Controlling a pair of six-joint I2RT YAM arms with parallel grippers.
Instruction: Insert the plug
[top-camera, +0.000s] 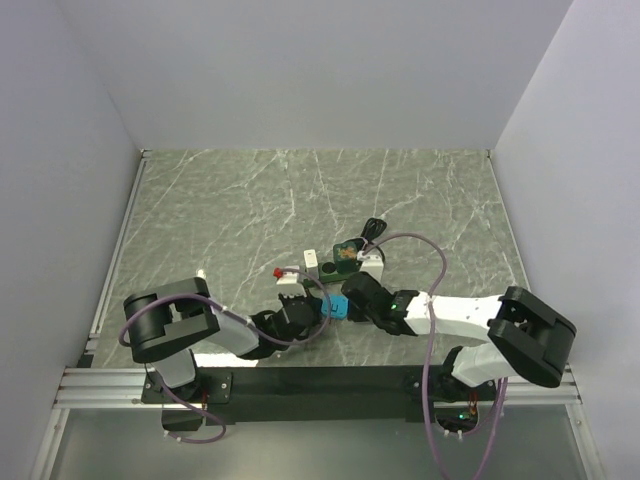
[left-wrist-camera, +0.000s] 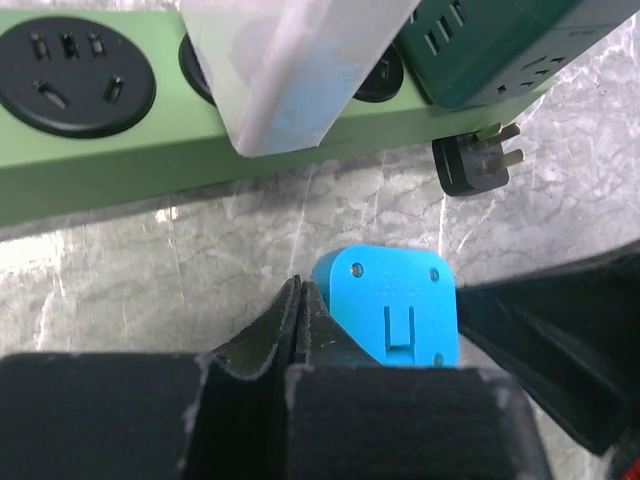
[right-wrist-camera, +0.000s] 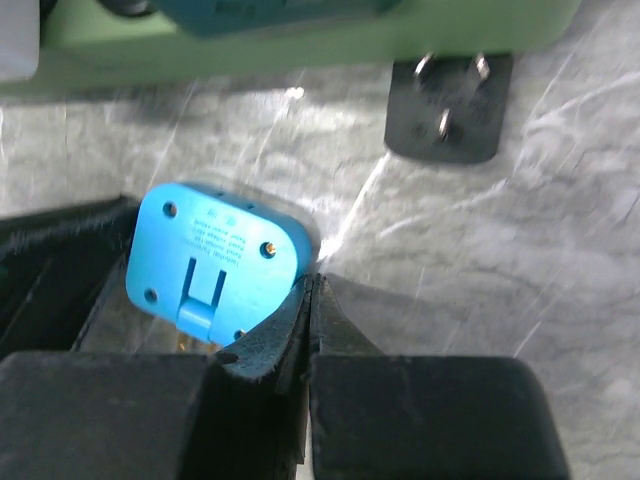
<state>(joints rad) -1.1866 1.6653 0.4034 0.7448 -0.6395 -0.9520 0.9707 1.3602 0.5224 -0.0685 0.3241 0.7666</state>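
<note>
The blue plug sits low over the marble table between my two grippers. Its flat face with small screws and a slot is turned towards both wrist cameras. My left gripper is shut with nothing between its fingers, and its right finger lies against the plug's left side. My right gripper is also shut and empty, with its left finger touching the plug's right edge. The pale green power strip with round black sockets lies just beyond.
A white adapter and a dark green adapter are plugged into the strip. A loose black three-pin plug lies on the marble beside the strip. Grey walls enclose the table on three sides.
</note>
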